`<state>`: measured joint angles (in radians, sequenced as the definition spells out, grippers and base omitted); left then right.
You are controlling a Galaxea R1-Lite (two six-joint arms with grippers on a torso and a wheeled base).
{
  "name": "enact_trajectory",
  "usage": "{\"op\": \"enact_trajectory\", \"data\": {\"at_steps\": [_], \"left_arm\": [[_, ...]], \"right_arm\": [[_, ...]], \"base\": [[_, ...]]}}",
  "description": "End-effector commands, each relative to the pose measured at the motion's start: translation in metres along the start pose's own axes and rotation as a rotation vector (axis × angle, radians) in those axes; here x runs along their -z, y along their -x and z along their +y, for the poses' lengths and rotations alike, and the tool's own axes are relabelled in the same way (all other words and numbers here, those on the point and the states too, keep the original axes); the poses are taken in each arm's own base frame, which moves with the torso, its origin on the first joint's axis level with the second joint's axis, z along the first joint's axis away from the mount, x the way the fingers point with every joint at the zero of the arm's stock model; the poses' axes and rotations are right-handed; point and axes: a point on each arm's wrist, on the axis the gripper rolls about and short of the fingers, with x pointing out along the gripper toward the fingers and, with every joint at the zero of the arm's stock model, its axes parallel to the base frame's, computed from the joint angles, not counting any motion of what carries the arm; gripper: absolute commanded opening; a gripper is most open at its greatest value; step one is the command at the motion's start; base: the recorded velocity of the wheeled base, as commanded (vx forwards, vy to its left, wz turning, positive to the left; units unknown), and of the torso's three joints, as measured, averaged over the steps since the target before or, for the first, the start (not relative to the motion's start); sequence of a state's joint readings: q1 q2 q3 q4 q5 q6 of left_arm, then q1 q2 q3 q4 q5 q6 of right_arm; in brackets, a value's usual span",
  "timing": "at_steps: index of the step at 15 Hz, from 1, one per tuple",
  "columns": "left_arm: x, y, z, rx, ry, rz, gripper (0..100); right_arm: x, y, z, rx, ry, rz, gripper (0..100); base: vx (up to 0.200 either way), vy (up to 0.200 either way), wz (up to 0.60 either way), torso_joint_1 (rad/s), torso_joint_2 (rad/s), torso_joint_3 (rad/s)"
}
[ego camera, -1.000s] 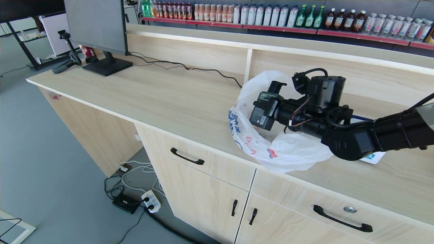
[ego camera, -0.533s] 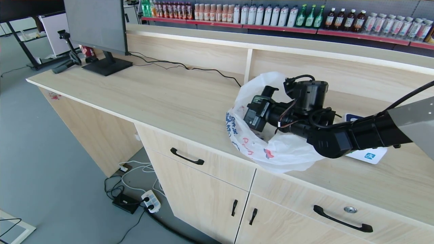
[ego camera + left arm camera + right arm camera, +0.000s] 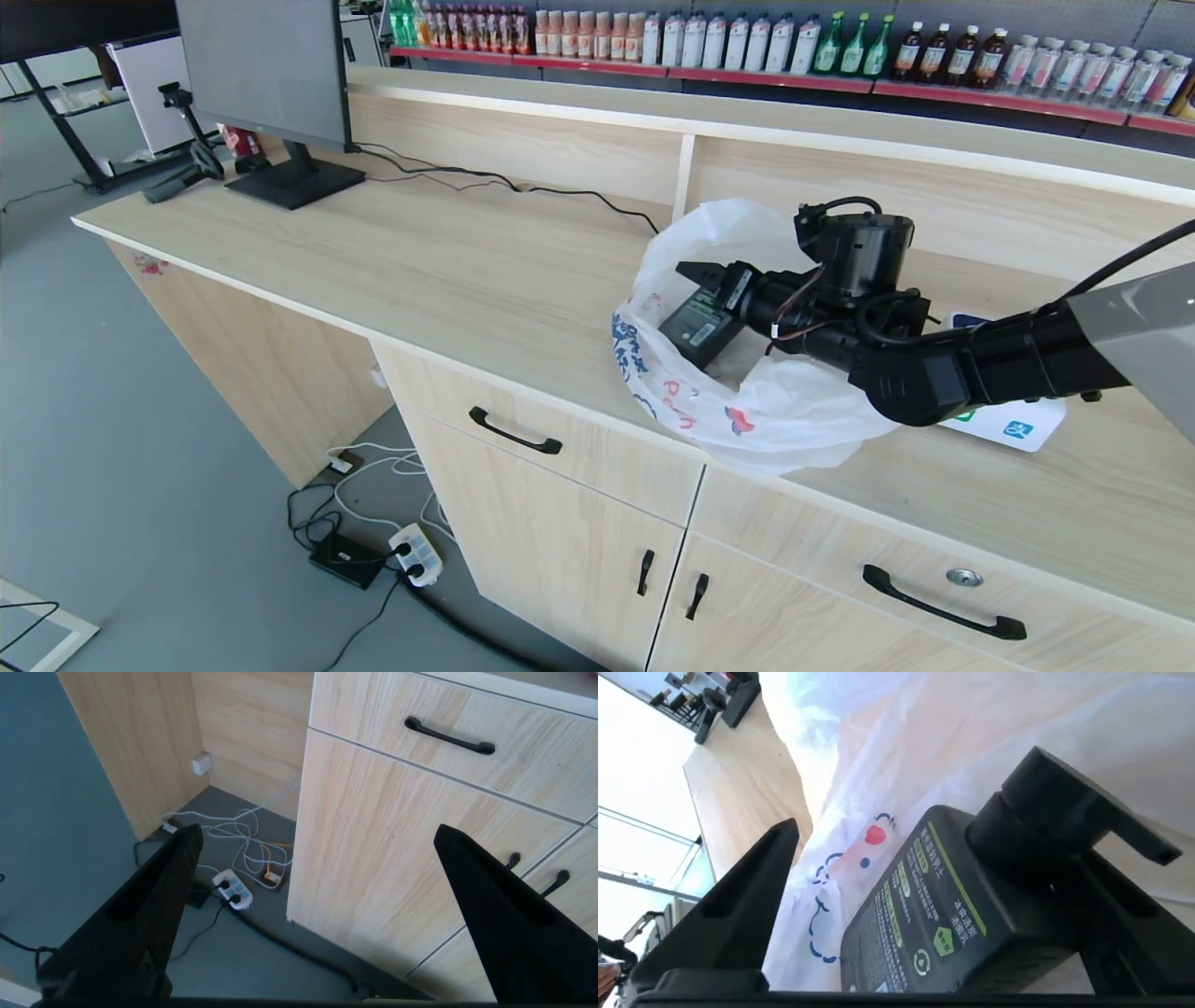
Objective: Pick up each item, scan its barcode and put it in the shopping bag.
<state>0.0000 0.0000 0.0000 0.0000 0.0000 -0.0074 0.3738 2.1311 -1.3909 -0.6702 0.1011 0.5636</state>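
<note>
Right gripper (image 3: 702, 301) lowered into shopping bag (image 3: 747, 420) on wooden counter (image 3: 420, 261).

Our right arm (image 3: 1008, 364) is stretched out level from the right side across toward the left. Its wrist (image 3: 854, 252) is turned so that the right pincer (image 3: 698, 291) points onward and a little downward, with its fingers (image 3: 738, 915) spread apart. Our left pincer (image 3: 318, 838) hangs low at our left side, pointing forward, nearly level, both of its black fingers (image 3: 131, 924) held wide apart.
</note>
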Motion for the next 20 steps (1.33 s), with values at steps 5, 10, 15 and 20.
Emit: {"op": "enact_trajectory", "data": {"at_steps": [5,10,15,20], "left_arm": [[0.0,0.0,0.0,0.0,0.0,0.0,100],[0.0,0.0,0.0,0.0,0.0,0.0,100],[0.0,0.0,0.0,0.0,0.0,0.0,100],[0.0,0.0,0.0,-0.002,0.0,0.0,100]], "right_arm": [[-0.038,-0.009,-0.02,0.069,0.148,-0.184,100],[-0.071,0.0,-0.033,0.104,0.285,-0.27,100],[-0.13,0.02,0.01,0.029,0.356,-0.466,100],[-0.158,0.11,0.077,-0.062,0.412,-0.578,100]], "base": [[0.0,0.0,0.0,0.0,0.0,0.0],[0.0,0.0,0.0,0.0,0.0,0.0],[0.0,0.0,0.0,0.0,0.0,0.0],[0.0,0.0,0.0,0.0,0.0,0.0]]}}
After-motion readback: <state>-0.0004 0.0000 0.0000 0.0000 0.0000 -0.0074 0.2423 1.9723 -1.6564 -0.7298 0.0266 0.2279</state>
